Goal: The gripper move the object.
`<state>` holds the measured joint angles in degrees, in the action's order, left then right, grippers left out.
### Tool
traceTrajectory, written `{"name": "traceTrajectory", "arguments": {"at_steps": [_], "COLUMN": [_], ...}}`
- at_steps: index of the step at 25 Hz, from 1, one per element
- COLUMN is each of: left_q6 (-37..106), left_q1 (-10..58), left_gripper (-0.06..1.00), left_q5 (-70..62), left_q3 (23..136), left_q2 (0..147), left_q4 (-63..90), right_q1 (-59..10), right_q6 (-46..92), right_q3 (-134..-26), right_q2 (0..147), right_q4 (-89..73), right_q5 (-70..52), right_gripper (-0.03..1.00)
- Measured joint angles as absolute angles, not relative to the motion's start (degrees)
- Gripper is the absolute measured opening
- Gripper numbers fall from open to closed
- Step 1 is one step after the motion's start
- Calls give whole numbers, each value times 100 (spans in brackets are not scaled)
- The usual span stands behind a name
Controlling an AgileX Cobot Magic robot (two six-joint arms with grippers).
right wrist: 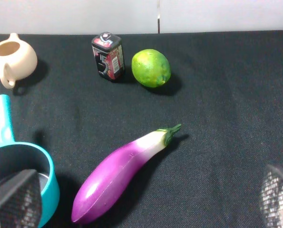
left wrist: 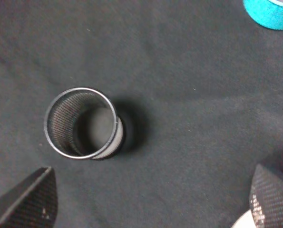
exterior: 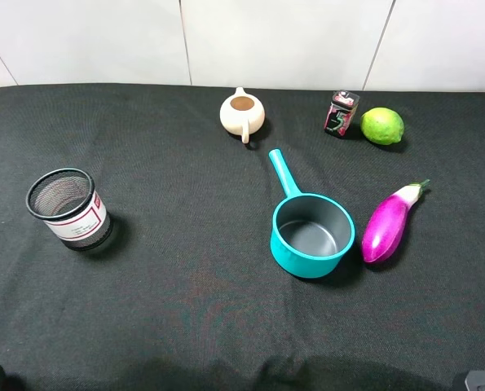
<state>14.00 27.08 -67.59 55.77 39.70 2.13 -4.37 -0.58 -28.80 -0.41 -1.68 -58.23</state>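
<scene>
- Exterior high view: the teal saucepan (exterior: pixel 312 237) is seen upright on the black cloth (exterior: pixel 185 309), right of the middle, its straight handle (exterior: pixel 284 173) pointing toward the cream teapot (exterior: pixel 242 113). The purple eggplant (exterior: pixel 386 224) lies just beside its right wall. Neither gripper is clearly shown here.
- Left wrist view: the left gripper (left wrist: pixel 151 202) is shown with its fingers spread wide and nothing between them, above the black mesh cup (left wrist: pixel 82 122); only a teal edge of the pan appears at a corner of the frame.
- Right wrist view: the right gripper (right wrist: pixel 146 204) is likewise shown spread and empty, near the pan's rim.
- The pan is judged rigid, fairly light and smooth-coated, so possibly slippery. The handle, or the thin rim wall, is judged the best place to be gripped.
</scene>
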Motion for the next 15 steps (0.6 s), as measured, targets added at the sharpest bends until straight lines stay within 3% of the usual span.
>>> {"name": "traceTrajectory", "arguments": {"at_steps": [15], "left_q6": [1387], "left_q1": [788], "left_gripper": [79], "left_q5": [-6759], "left_q3": [5573], "left_q2": [2506], "left_q4": [209], "right_q1": [-437], "right_q6": [-58], "right_q3": [-2880], "right_q2": [-41], "right_q4": [-168], "right_q5": [-5823], "right_gripper": [69]}}
